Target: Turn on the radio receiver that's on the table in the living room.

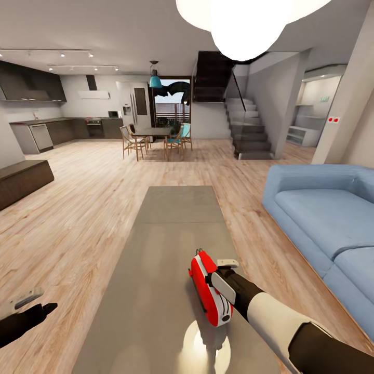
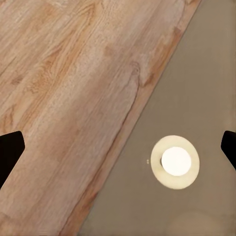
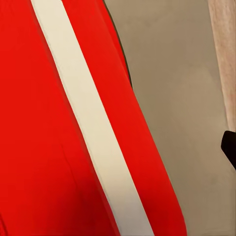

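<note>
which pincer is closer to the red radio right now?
Right. The right pincer is up against the radio receiver on the grey table. The left pincer hangs off the table's left side, over the wood floor.

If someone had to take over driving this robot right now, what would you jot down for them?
Right gripper: pressed up against the radio receiver; whether its fingers are open or shut cannot be told.
Left gripper: open, holding nothing, out over the wood floor beside the table.
Radio receiver: on the grey table, near end, sofa to its right.
Done: robot is at the table, right arm at the radio.
Left: confirm the radio is actually switched on; nothing visible shows it.
</note>
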### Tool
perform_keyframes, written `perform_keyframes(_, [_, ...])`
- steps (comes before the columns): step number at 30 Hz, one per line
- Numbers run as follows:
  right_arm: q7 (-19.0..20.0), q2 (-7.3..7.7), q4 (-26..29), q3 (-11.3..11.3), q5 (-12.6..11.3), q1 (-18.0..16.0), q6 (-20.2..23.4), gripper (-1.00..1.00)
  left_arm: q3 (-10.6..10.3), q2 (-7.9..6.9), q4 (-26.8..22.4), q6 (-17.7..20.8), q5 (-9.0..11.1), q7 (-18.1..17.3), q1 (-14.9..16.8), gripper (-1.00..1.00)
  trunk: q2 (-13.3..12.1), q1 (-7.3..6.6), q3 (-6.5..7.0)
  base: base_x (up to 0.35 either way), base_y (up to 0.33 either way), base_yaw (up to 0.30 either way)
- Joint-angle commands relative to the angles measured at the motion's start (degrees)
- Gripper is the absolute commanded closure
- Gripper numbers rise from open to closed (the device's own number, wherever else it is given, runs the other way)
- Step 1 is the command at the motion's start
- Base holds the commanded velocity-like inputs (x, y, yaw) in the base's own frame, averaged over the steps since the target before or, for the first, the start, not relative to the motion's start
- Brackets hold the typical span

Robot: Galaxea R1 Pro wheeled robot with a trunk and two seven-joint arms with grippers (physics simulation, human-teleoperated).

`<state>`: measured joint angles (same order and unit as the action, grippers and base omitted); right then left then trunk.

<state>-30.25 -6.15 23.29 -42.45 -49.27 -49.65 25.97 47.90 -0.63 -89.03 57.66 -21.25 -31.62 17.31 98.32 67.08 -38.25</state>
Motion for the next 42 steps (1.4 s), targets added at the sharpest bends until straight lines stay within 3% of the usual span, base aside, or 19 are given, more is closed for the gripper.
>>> perform_keyframes(1, [0.0, 0.00, 0.0, 0.0, 0.0, 0.0, 0.0, -1.00, 0.0, 0.00, 0.0, 0.0, 0.0, 0.0, 0.0, -1.00, 0.0, 0.00, 0.00, 0.000, 0.000, 0.000])
perform_keyframes(11, [-0.2, 0.00, -0.1, 0.0, 0.0, 0.0, 0.0, -1.00, 0.3, -0.40, 0.0, 0.0, 0.2, -0.7, 0.0, -1.00, 0.0, 0.00, 0.00, 0.000, 0.000, 0.000])
perform_keyframes(16, [-0.3, 0.00, -0.1, 0.0, 0.0, 0.0, 0.0, -1.00, 1.3, -0.97, 0.0, -0.2, 0.2, -7.6, 0.0, -1.00, -0.4, -0.22, 0.18, 0.000, 0.000, 0.000])
perform_keyframes(18, [-0.3, 0.00, -0.1, 0.0, 0.0, 0.0, 0.0, -1.00, 3.0, -2.05, 0.0, -0.3, 0.2, -11.8, 0.0, -1.00, -1.2, -0.66, 0.54, 0.000, 0.000, 0.000])
perform_keyframes(21, [-0.3, 0.00, -0.1, 0.0, 0.0, 0.0, 0.0, -1.00, 4.5, -2.89, 0.0, -0.4, 0.0, -14.6, 0.0, -1.00, -2.4, -1.32, 1.08, 0.000, 0.000, 0.000])
perform_keyframes(42, [-0.3, 0.00, -0.1, 0.1, 0.0, 0.0, 0.1, -1.00, 5.4, -3.26, 0.0, -0.4, -0.1, -15.9, 0.0, -1.00, -10.8, -5.93, 4.85, 0.000, 0.000, 0.000])
